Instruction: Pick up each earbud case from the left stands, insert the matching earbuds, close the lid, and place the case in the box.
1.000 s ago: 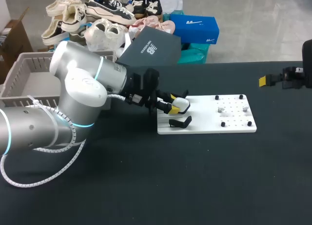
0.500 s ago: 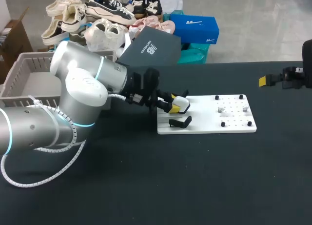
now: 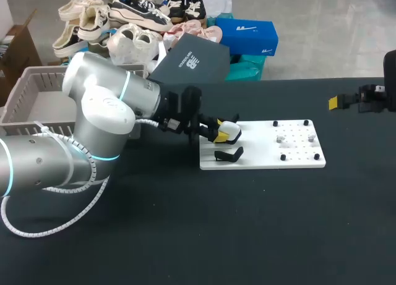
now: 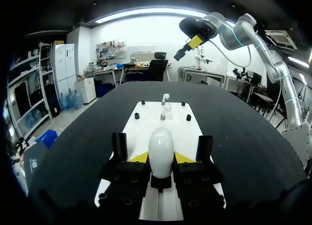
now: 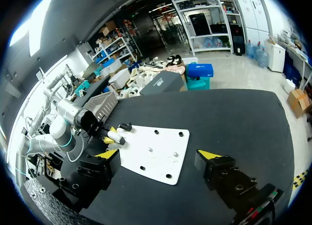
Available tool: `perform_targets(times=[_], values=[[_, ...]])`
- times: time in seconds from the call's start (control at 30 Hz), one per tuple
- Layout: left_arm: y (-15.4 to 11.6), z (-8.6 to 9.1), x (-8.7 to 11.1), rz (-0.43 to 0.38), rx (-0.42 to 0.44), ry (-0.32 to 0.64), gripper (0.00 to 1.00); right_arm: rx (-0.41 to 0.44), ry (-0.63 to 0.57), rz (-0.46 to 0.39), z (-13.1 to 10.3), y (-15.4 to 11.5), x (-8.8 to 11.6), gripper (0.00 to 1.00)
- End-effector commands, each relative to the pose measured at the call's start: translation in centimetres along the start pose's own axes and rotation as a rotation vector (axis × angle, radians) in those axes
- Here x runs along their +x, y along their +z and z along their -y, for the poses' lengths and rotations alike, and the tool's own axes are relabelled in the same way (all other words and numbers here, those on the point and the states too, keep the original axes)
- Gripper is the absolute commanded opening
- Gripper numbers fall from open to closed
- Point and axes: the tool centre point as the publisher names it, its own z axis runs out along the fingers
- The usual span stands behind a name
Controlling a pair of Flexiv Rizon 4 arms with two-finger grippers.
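A white earbud case (image 3: 231,133) sits on the far-left stand of the white board (image 3: 266,155). My left gripper (image 3: 218,133) is shut on the earbud case (image 4: 161,151), its yellow fingertips (image 4: 139,158) pressing on both sides. An empty black stand (image 3: 228,154) is just in front of it. Two small white earbuds (image 3: 280,138) stand on pegs on the board's right half, straight ahead of the left gripper as earbuds (image 4: 164,107). My right gripper (image 3: 344,101) hangs open far to the right, well above the board (image 5: 156,149) and off it.
A grey plastic basket (image 3: 31,96) stands at the table's left edge behind my left arm. A dark box lid (image 3: 193,63) leans at the back edge. Small black pegs (image 3: 283,157) dot the board's right half.
The left gripper's fingers have drawn in onto the case. Both arms have otherwise stayed in place.
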Motion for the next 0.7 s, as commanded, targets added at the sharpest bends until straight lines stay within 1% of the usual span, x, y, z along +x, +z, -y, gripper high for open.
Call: perform_targets(times=[0.03, 0.27, 0.53, 0.7], values=[[-0.9, 0.6, -0.1, 0.019, -0.008, 0.002, 0.0, -0.002, -0.001, -0.001, 0.1, 0.0, 0.0, 1.0], [-2.7, 1.8, -2.0, 0.08, -0.004, 0.007, 0.0, -0.002, -0.001, -0.001, 0.1, 0.0, 0.0, 1.0], [-4.1, 4.6, -4.9, 0.159, 0.006, 0.033, 0.0, -0.002, -0.001, -0.001, 0.1, 0.0, 0.0, 1.0], [-4.8, 6.2, -6.6, 0.21, 0.01, 0.024, 0.0, -0.002, -0.001, -0.001, 0.1, 0.0, 0.0, 1.0]])
